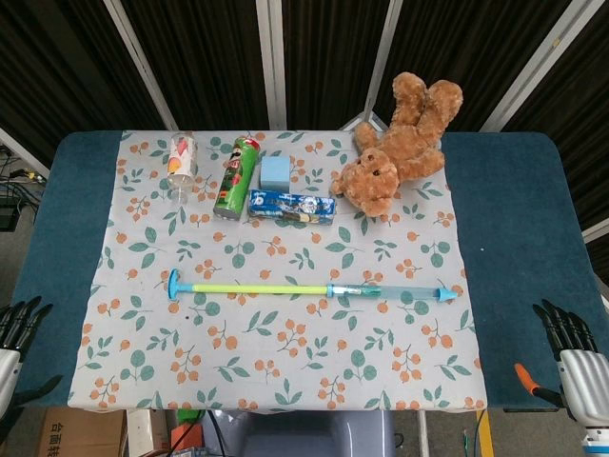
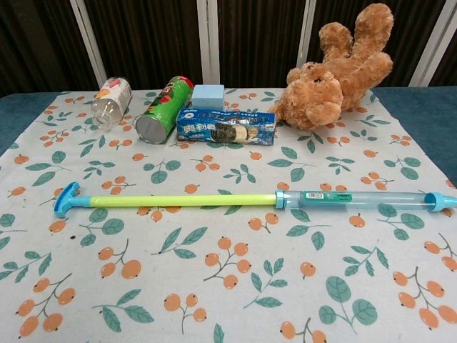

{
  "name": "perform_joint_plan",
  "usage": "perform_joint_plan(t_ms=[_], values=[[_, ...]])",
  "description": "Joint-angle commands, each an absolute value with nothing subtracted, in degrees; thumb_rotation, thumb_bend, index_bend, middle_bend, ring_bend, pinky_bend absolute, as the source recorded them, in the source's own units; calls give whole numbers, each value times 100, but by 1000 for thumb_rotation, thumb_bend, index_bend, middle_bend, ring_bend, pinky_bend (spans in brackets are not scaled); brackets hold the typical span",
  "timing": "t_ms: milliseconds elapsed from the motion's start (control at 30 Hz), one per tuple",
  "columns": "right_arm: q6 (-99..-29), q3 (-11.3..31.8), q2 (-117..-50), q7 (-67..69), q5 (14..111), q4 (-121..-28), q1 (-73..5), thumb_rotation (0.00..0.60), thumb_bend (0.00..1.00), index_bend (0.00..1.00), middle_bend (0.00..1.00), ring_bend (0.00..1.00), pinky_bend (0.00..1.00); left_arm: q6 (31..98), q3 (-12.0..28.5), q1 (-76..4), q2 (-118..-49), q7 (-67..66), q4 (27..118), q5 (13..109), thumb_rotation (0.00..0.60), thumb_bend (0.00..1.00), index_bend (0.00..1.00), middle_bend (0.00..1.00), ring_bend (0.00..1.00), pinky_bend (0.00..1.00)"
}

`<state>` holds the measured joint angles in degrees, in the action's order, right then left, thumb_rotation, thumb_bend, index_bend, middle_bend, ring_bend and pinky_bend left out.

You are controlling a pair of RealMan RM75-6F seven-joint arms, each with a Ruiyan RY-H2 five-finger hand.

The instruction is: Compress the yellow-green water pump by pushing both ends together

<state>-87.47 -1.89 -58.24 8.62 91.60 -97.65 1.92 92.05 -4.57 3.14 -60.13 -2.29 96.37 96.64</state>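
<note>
The water pump point(image 1: 314, 289) lies fully extended across the middle of the floral cloth. Its yellow-green rod point(image 2: 182, 201) ends in a blue T-handle point(image 2: 66, 199) on the left. The clear blue barrel point(image 2: 357, 200) and nozzle tip point(image 1: 445, 295) are on the right. My left hand point(image 1: 17, 328) hovers at the table's front left corner, fingers apart and holding nothing. My right hand point(image 1: 571, 347) sits at the front right corner, fingers spread and holding nothing too. Both are far from the pump. Neither hand shows in the chest view.
At the back of the cloth lie a plastic bottle point(image 1: 181, 160), a green chips can point(image 1: 235, 177), a blue box point(image 1: 275, 172), a blue cookie packet point(image 1: 292, 206) and a brown teddy bear point(image 1: 400, 143). The thumb of my right hand has an orange tip.
</note>
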Motion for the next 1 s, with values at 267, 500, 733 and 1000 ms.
perform_joint_plan(t_ms=[267, 500, 733, 1000], values=[[-8757, -193, -5818, 893, 9174, -9770, 194, 600, 330, 0, 0, 0, 0, 9174, -462, 308, -6005, -254, 9643, 9649, 600, 99, 0, 0, 0, 61], [-8738, -189, -5830, 861, 9165, -9778, 185, 600, 331, 0, 0, 0, 0, 9105, -468, 282, -5991, -240, 9675, 9624, 600, 99, 0, 0, 0, 61], [-8656, -197, -5828, 840, 9148, -9787, 150, 600, 329, 0, 0, 0, 0, 9075, -472, 266, -5971, -232, 9672, 9619, 600, 98, 0, 0, 0, 61], [-8565, -219, -5800, 844, 9148, -9874, 112, 600, 330, 0, 0, 0, 0, 8869, -447, 162, -5925, -418, 9778, 9547, 600, 99, 34, 0, 0, 77]])
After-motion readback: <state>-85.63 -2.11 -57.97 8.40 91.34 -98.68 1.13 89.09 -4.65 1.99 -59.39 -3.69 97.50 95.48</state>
